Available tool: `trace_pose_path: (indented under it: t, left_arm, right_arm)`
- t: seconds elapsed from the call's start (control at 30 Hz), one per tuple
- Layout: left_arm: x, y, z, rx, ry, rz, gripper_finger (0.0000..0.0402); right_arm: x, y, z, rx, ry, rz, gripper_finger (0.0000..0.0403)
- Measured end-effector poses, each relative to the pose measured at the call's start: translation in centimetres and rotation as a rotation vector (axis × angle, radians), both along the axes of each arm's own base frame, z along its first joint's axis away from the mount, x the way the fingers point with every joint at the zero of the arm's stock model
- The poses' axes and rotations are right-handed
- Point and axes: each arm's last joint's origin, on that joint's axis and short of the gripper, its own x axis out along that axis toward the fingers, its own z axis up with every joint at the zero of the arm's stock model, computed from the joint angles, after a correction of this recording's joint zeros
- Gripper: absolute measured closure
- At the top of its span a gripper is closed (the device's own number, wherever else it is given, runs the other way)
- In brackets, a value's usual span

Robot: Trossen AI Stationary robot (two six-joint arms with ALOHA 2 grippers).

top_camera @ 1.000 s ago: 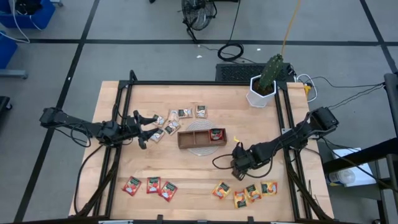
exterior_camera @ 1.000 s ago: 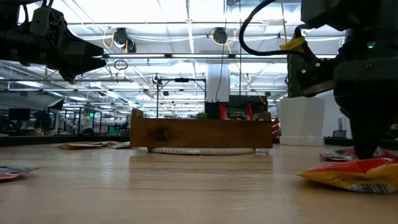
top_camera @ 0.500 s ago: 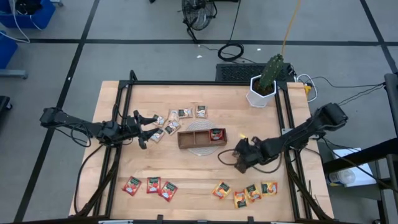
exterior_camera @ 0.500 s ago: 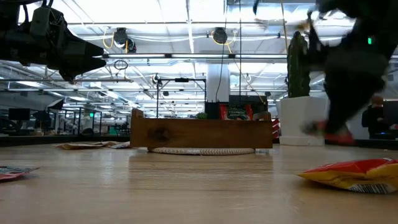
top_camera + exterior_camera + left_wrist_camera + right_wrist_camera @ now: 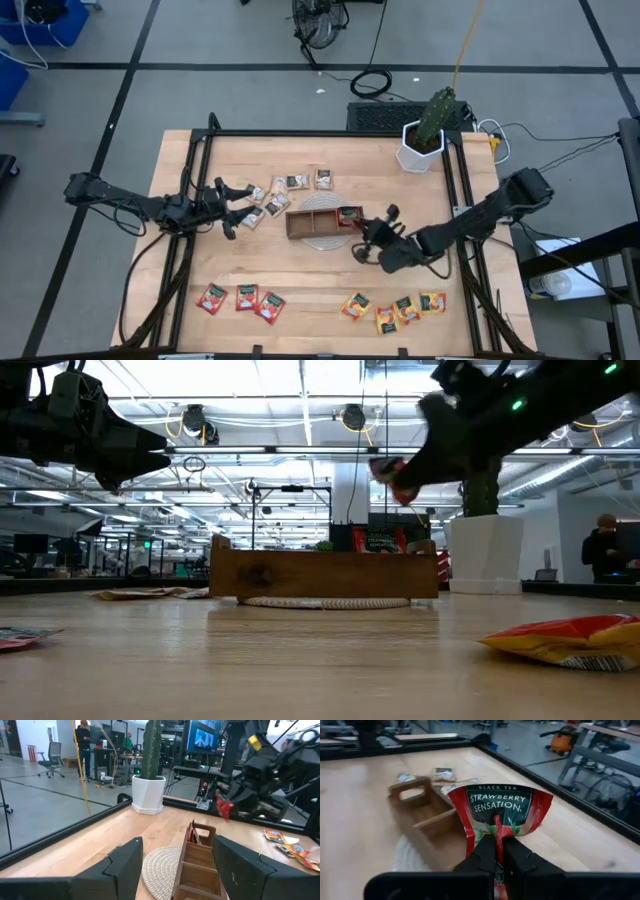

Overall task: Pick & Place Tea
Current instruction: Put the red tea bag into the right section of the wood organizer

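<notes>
A red tea sachet [image 5: 497, 815] is held pinched in the right gripper [image 5: 366, 232], lifted clear of the counter [image 5: 300, 280] and carried just beside the near end of the wooden tray [image 5: 312, 228], apparently so that it can be dropped into a compartment from above. The sachet is gripped by its lower edge and stands upright beyond the fingers, its front bowed slightly; the words "Black Tea" and "Strawberry Sensation" are printed on a dark green band across its top, with a strawberry picture below. Another red sachet [image 5: 349, 215] is already seen in the tray's end compartment closest to the gripper. The left gripper [image 5: 222, 208] is held wide and empty on the tray's far side, just beside the pale sachets [image 5: 275, 194], seemingly waiting. Orange sachets [image 5: 395, 308] lie near the right gripper, on its side away from the tray, red ones [image 5: 240, 298] well apart.
</notes>
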Motion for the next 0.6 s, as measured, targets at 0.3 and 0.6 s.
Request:
trace_pose_path:
  t: [0.3,0.6]
  left_arm:
    - [0.0,0.0,0.0,0.000,-0.001,0.000,0.0162]
    - [0.0,0.0,0.0,0.000,0.000,0.000,0.0162]
  right_arm:
    - [2.7,-1.7,-3.9,0.013,-0.049,-0.074,0.0397]
    - [2.9,-1.9,-4.5,-0.014,-0.022,-0.077,0.0392]
